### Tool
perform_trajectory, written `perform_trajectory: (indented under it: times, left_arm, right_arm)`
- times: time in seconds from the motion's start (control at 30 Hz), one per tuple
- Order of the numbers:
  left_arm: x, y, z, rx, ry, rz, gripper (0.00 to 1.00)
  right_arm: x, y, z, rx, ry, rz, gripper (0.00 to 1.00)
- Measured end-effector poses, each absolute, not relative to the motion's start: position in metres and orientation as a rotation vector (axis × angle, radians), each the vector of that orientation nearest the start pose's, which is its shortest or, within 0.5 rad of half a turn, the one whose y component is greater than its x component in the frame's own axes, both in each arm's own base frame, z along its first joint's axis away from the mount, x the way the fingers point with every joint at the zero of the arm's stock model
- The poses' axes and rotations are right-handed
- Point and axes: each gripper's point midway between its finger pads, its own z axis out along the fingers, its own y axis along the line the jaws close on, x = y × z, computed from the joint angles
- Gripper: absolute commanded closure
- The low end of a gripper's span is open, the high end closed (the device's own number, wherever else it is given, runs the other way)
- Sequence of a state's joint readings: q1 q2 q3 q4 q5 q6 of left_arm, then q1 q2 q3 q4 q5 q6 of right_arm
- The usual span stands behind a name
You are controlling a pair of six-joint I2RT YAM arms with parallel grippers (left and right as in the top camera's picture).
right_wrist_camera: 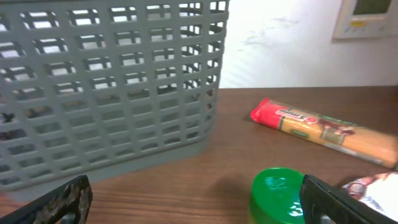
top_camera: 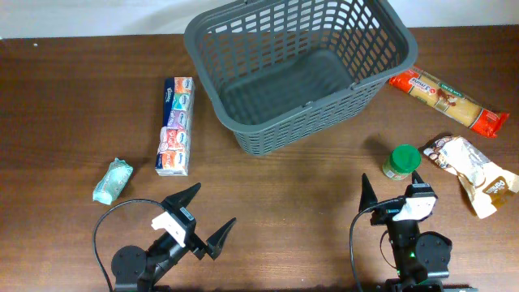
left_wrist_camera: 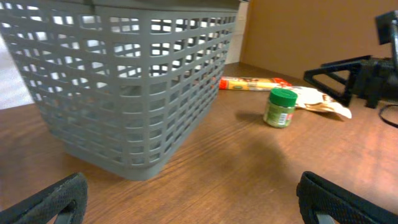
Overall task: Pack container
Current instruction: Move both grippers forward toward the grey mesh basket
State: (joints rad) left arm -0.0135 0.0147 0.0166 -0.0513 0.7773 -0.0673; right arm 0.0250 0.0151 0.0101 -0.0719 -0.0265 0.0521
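Zero items in container [top_camera: 292,122] yet; left hand [top_camera: 215,203] and right hand [top_camera: 391,188] gape wide, empty. Probable next: right hand grabs green jar [top_camera: 401,162] at its 12 o'clock.

There is one dark grey slotted plastic basket [top_camera: 292,122], one long red-ended pasta packet [top_camera: 448,100], one green-lidded jar [top_camera: 401,162], one crumpled brown-and-white bag [top_camera: 474,172], one strip of tissue packs [top_camera: 177,126] and one small teal packet [top_camera: 112,180].

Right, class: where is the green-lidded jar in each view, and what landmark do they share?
Overhead: green-lidded jar right of centre.
Left wrist: jar right of centre, upright.
Right wrist: jar at bottom edge, lid only.
Shared landmark: grey basket, left of the jar in all three.
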Motion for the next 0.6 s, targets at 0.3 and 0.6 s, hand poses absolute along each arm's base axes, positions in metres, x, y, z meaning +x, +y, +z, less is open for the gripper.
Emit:
perform_trajectory:
  times: [0.3,0.6]
  left_arm:
    - [0.177,-0.138,0.185,0.623,1.508,-0.83,0.01]
    - [0.178,-0.139,0.285,0.691,1.404,-0.757,0.01]
  right_arm:
    - [0.239,0.032,0.173,0.012,1.659,0.283,0.01]
    - [0.232,0.032,0.243,-0.014,1.79,0.252,0.01]
